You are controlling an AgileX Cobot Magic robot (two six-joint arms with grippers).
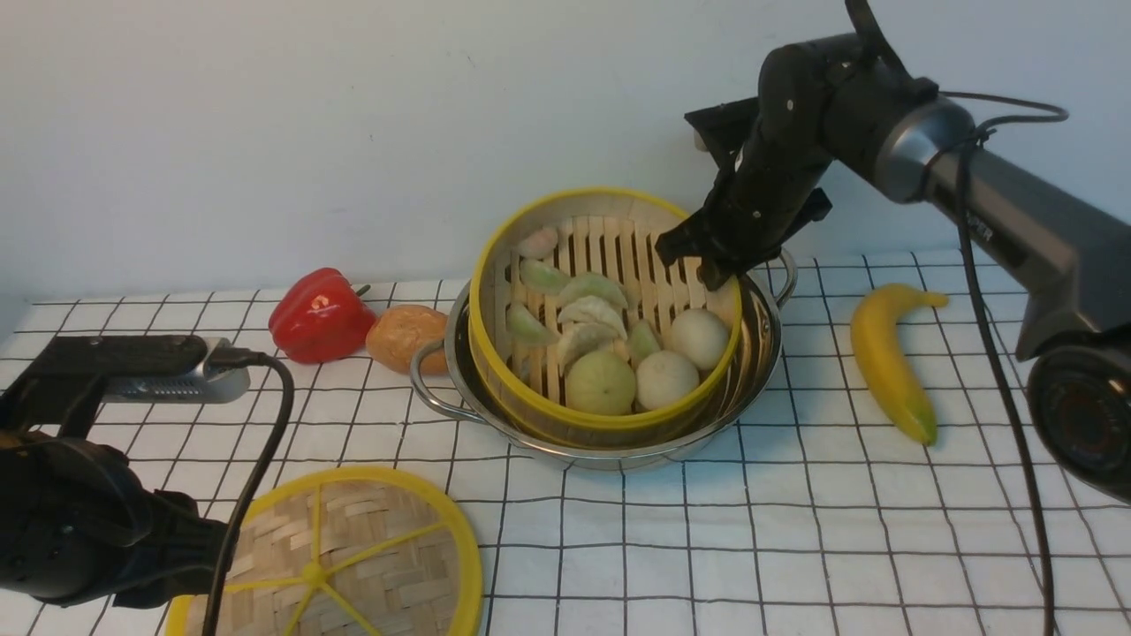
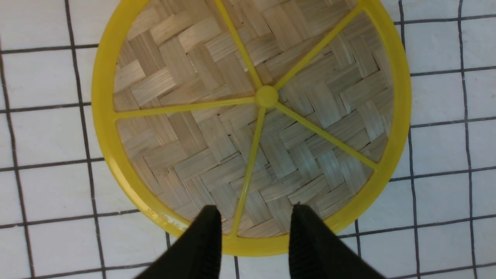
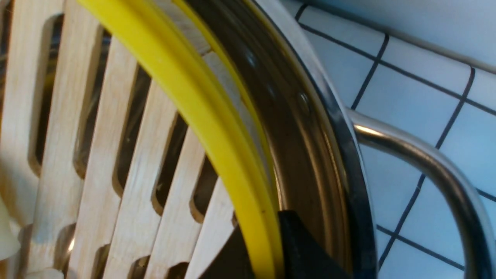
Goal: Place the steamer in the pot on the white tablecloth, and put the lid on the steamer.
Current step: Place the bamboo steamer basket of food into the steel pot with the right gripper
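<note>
The steamer (image 1: 610, 238), a yellow-rimmed bamboo basket holding dumplings and round buns, sits tilted inside the shiny pot (image 1: 755, 353) on the white tablecloth (image 1: 795, 548). Its far side is raised. My right gripper (image 1: 707, 269) is shut on the steamer's far right rim (image 3: 193, 97), one finger (image 3: 306, 252) between that rim and the pot wall (image 3: 302, 128). The lid (image 1: 371, 548), a flat woven disc with yellow spokes, lies on the cloth at the front left. My left gripper (image 2: 254, 217) hangs open over the lid's (image 2: 217, 147) edge, one spoke between its fingers.
A red pepper (image 1: 318, 314) and a brown-orange round thing (image 1: 405, 336) lie left of the pot, close to its handle (image 1: 428, 389). A banana (image 1: 888, 358) lies to its right. A pale wall stands just behind the table.
</note>
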